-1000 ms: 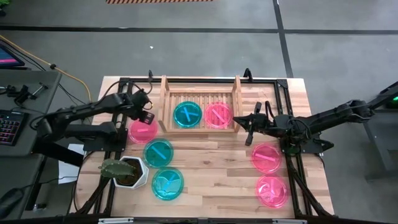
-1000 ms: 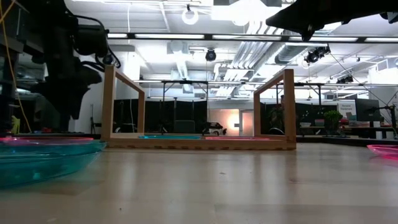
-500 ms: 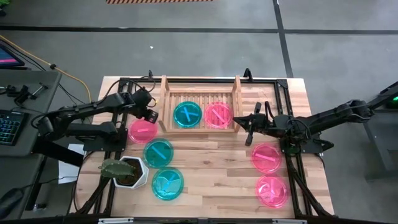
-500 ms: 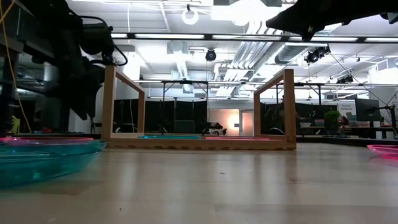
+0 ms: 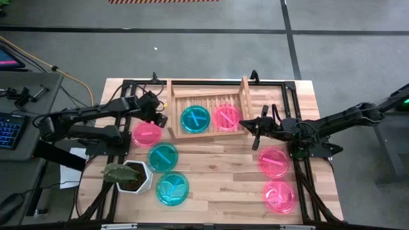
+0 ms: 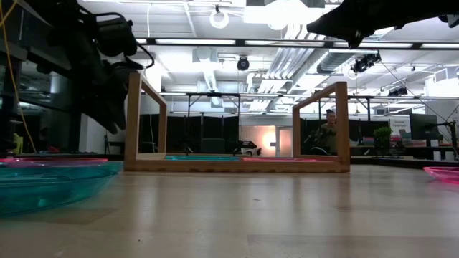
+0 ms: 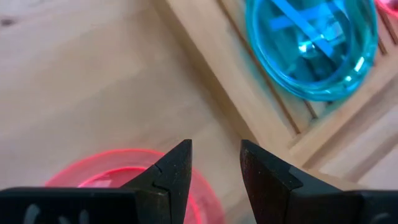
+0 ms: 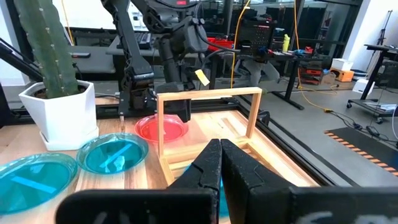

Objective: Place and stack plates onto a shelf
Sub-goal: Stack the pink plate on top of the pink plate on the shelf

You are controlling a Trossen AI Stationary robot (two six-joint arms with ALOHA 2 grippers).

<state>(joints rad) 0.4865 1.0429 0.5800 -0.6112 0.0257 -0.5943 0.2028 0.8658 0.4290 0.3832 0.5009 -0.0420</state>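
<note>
1. Nearest the front table edge: one teal plate beside the white plant pot, and one pink plate on my right side. Both loose, not yet shelved.
2. Next row back: a second teal plate and a second pink plate, also waiting on the table.
3. My left gripper, just beside the shelf's left rail and above a third pink plate. My fingers stand a little apart with nothing between them. I judge I am placed here to go for that pink plate, though I sit very near the rail.
4. My right gripper, at the shelf's right rail, fingers pressed together on nothing; it looks parked, or leaning on the frame.
5. The shelf at the back of the table holds one teal plate and one pink plate side by side on its slats; stacking is barely begun.
6. Change from a second ago: the shelf sat square to the table edge and now lies skewed, its plates shifted slightly with it; my left gripper has moved closer to the rail, likely nudging it.
</note>
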